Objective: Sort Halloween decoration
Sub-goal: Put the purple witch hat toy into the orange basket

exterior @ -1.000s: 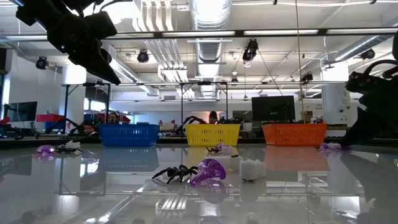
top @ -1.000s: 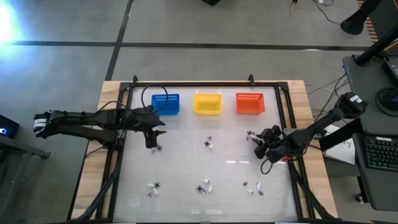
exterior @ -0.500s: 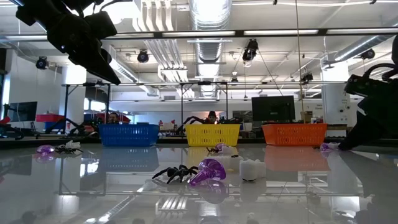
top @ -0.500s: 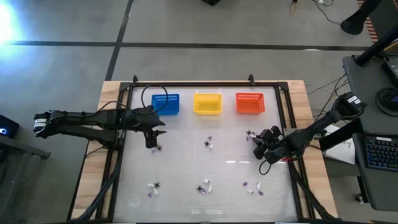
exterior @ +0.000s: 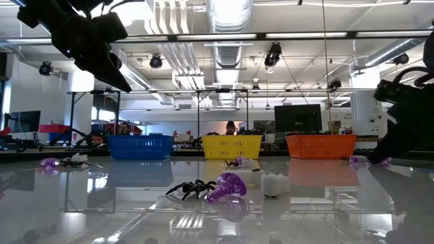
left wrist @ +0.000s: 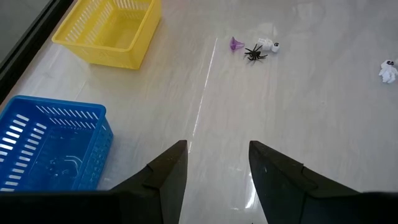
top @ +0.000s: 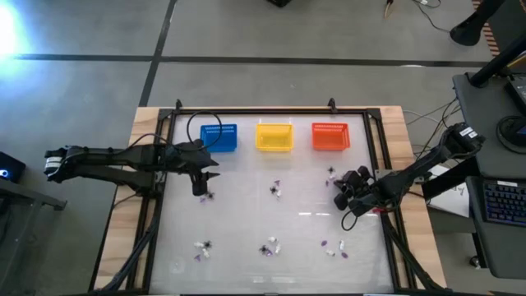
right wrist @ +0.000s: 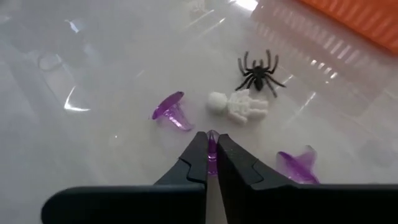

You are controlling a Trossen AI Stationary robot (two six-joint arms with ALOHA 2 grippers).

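The Halloween decoration lies in small clusters on the glossy tabletop. By my right gripper (top: 339,193), near the orange basket (top: 329,136), lie a black spider (right wrist: 258,73), a white skeleton (right wrist: 239,106) and two purple cones (right wrist: 171,112). That gripper is shut on a third purple piece (right wrist: 212,134). My left gripper (left wrist: 214,162) hangs open above the table in front of the blue basket (top: 219,137), with nothing between its fingers; a small cluster (top: 205,197) lies below it. My right gripper pinches the small purple piece (right wrist: 212,135) between the very ends of its two fingers (right wrist: 196,152). The fingers slant down from the table's right side. The piece sits at tabletop level; whether it is lifted clear, I cannot tell.
Blue, yellow (top: 274,136) and orange baskets stand in a row along the far edge. More trinket clusters lie at mid-table (top: 275,190) and near the front edge (top: 201,249), (top: 269,246), (top: 333,247). A black frame (top: 378,156) borders the table.
My right gripper has shut on the purple piece beside the spider and skeleton, with the hand staying almost where it was. My left arm has kept still.
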